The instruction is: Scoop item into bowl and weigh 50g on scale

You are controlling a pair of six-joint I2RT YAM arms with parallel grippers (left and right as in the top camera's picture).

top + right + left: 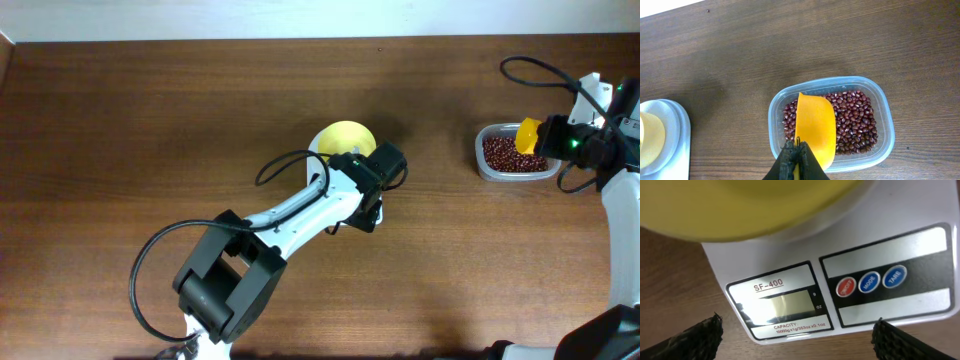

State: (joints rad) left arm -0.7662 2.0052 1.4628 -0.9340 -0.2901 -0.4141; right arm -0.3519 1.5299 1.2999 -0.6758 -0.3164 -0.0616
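Left arm is stretched out over the middle of the table (150, 120), and its claw (797, 341) is spread wide, holding nothing, the two dark fingertips (705, 335) hanging either side of the front edge of the scale (890, 250). From the left wrist you get the white scale right up close: a pale grey display with digits I can't make out, the SF-400 label above it, one red and two blue buttons in a row to the right. The pale yellow bowl (765, 205) sits on top of the scale, its top side filling the upper part of that view, and from overhead most of its yellow round shows past the arm. What's inside it I cannot tell. Over on the right side of the table, well apart from the scale, the right claw (797, 160) is pressed together, pinching the handle of the yellow scoop (815, 125). The scoop is at the clear plastic tub (880, 115), over the red-brown beans (855, 120) that cover the tub's floor. Whether the scoop actually touches the heap, the right wrist view doesn't let me say. At the left edge of that same view, the corner of the scale and a sliver of the bowl show.
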